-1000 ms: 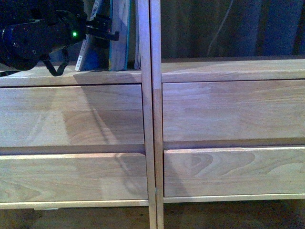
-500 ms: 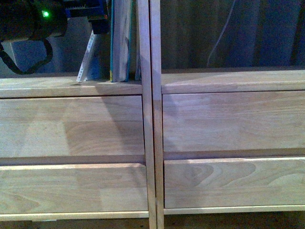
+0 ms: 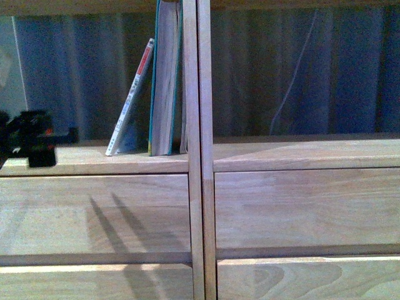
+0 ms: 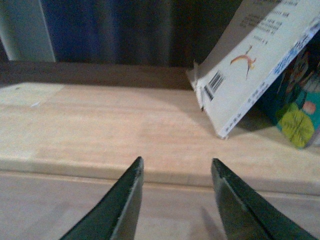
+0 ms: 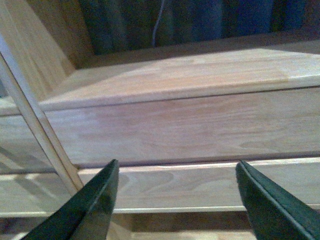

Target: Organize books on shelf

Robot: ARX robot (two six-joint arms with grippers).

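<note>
Leaning booklet (image 3: 131,100) — top tilted toward upright teal book (image 3: 164,81).

Booklet (image 3: 130,100) left of teal book (image 3: 164,81)

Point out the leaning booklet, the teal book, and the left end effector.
leaning booklet (image 3: 131,100), front view, on its red-and-white spine.
teal book (image 3: 164,81), front view, on its page edges.
left end effector (image 4: 175,200), left wrist view, midway between its open fingertips.

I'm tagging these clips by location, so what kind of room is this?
Probably a home-style room or a mock-up of one: a light wooden shelf unit holding a few leaning books, with a dark blue pleated curtain behind it.
</note>
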